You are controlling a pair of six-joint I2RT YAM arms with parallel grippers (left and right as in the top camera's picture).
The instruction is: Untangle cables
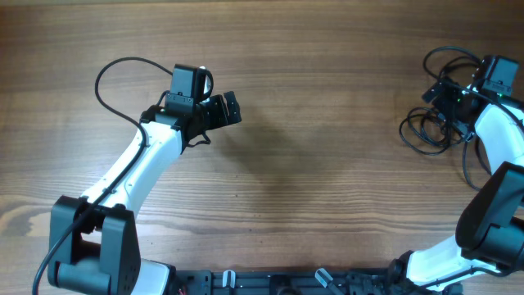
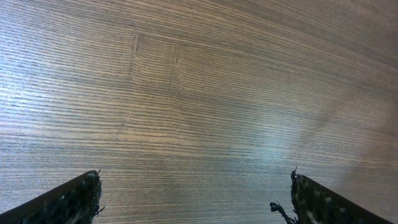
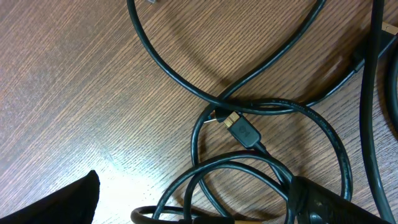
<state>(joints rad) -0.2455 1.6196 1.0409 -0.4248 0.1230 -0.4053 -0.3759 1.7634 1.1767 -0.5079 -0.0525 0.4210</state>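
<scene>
Nearest the lens: one dark finger (image 3: 62,202) of the right jaws, low left in the right wrist view, its partner low right.

1. Desk (image 1: 327,82): wood grain.
2. Left arm (image 1: 139,164): white and black, stretched over the left half, its own thick wire (image 1: 106,70) looping beside it.
3. Right arm (image 1: 503,135): at the far right, wrist directly over the cables (image 1: 430,131).
4. Cables: thin black cords in one loose bunch at the desk's far right. Loops overlap, and several strands cross one another under the right wrist.
5. Plug (image 3: 244,132): small, black, metal-tipped, lying where two strands cross, with one loop curving close around it.

Risk, as judged: several strands lie between the right fingers, so closing there could catch more than one cord and draw the crossings tighter instead of freeing them. The plug could snag at the crossing if its cord is pulled through. With the left arm well apart from the bunch, nothing pins it, so a pull may simply drag the whole lot.

Jaws, state: the left jaws stand wide apart and hold nothing, with only bare desk between the fingers (image 2: 68,199). The right jaws are also spread wide, with loops lying between them. One cord runs against the low-right finger, but no grip is visible.
</scene>
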